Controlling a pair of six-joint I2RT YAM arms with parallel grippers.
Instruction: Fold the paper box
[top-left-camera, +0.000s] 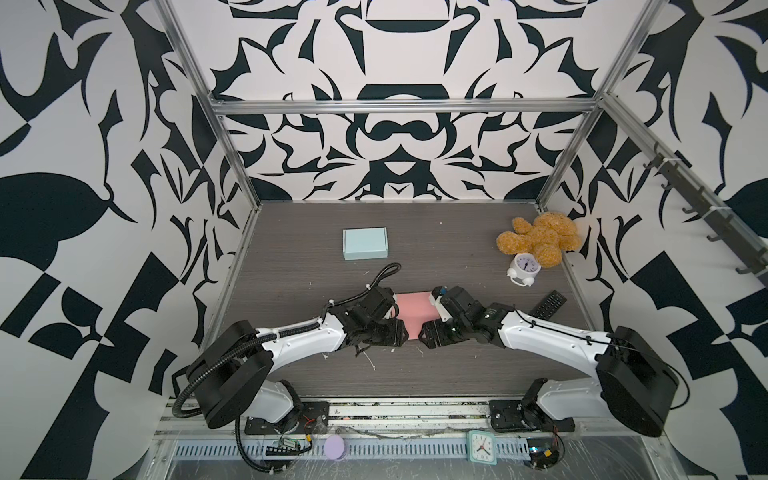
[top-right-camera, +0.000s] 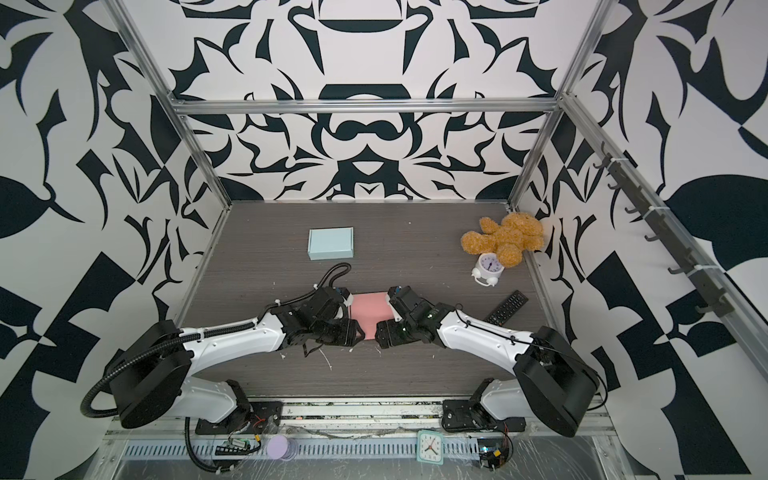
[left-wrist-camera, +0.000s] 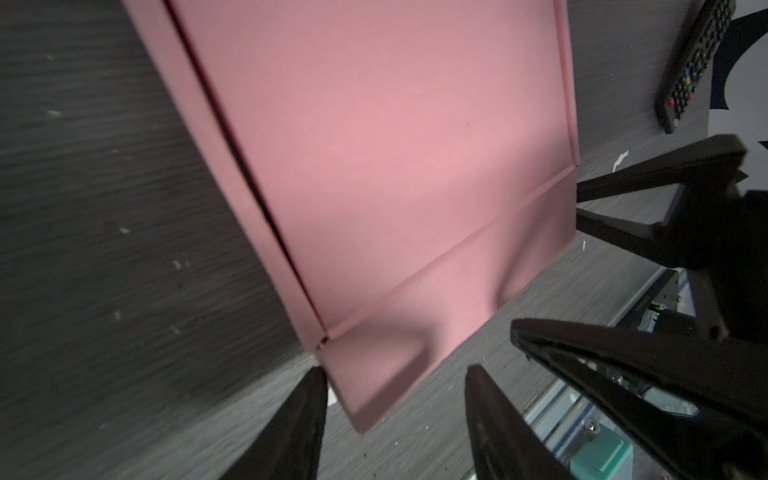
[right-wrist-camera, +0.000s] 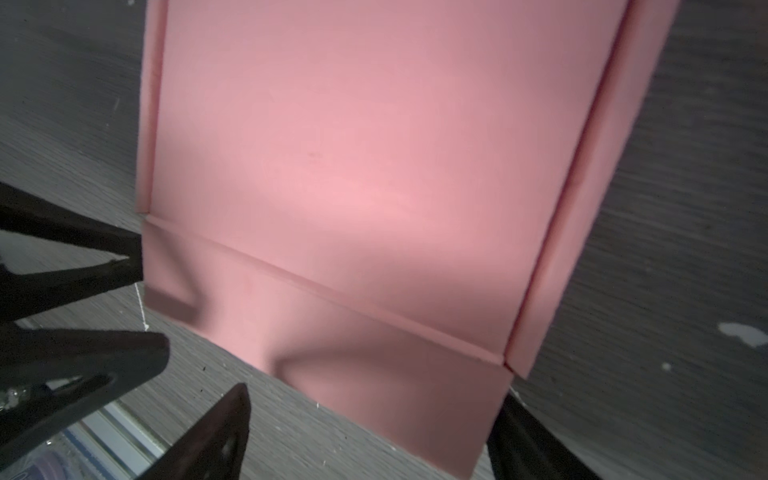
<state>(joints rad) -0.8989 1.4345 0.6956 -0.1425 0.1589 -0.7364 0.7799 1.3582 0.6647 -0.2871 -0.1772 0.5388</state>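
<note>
The space is enclosed on three sides by white wall panels printed with bold black abstract shapes (top-left-camera: 399, 137), which are held in a frame of silver aluminium bars (top-left-camera: 399, 107). A dark grey wood-grain bench (top-left-camera: 436, 370) is seen as the evenly lit base of the cell. A row of black metal hooks (top-left-camera: 721, 226) is fixed along the right-hand rail.

Pink on dark grey, ringed by black-and-white.
The paper box (top-left-camera: 413, 309) is plain salmon pink, the worktop (top-left-camera: 436, 365) dark grey wood-grain, the walls (top-left-camera: 395, 145) white with bold black swirls; there's also a pale blue box (top-left-camera: 365, 244), a golden-brown teddy (top-left-camera: 540, 237), a white clock (top-left-camera: 524, 268) with lilac face and a black remote (top-left-camera: 549, 304).
</note>
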